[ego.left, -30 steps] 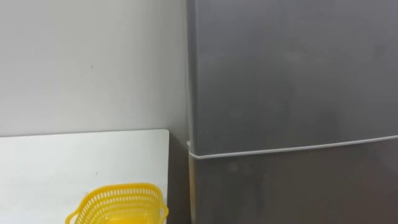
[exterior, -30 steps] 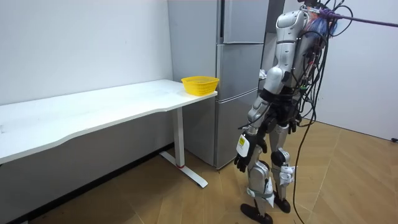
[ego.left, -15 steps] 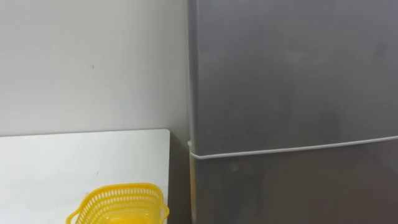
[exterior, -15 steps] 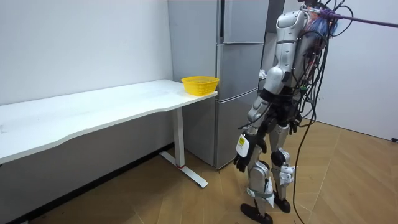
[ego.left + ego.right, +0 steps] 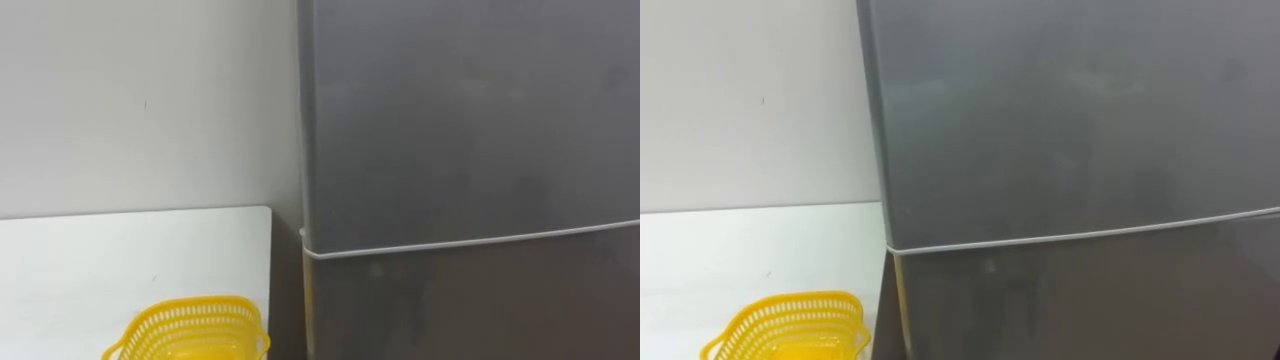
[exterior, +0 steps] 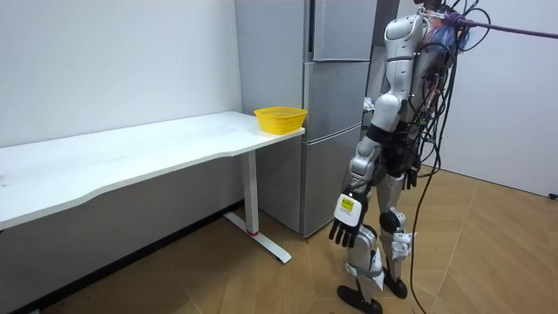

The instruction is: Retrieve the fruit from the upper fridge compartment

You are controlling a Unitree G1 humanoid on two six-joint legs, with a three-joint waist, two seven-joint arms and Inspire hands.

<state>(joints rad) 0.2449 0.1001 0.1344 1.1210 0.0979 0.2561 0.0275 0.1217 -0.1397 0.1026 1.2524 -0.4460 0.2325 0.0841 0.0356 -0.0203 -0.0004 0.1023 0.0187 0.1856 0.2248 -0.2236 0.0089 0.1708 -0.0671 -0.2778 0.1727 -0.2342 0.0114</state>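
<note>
The grey fridge point(image 6: 336, 96) stands upright with its front facing the robot. Its upper door point(image 5: 470, 110) is closed flush above the pale seam, over the lower door point(image 5: 470, 310). The robot stands close before it. Its left arm hangs at its side, and the left hand point(image 6: 345, 218) is at thigh height, fingers loosely spread downward, holding nothing. A yellow basket point(image 5: 190, 328) sits at the white table's point(image 5: 120, 250) end, just beside the fridge.
</note>
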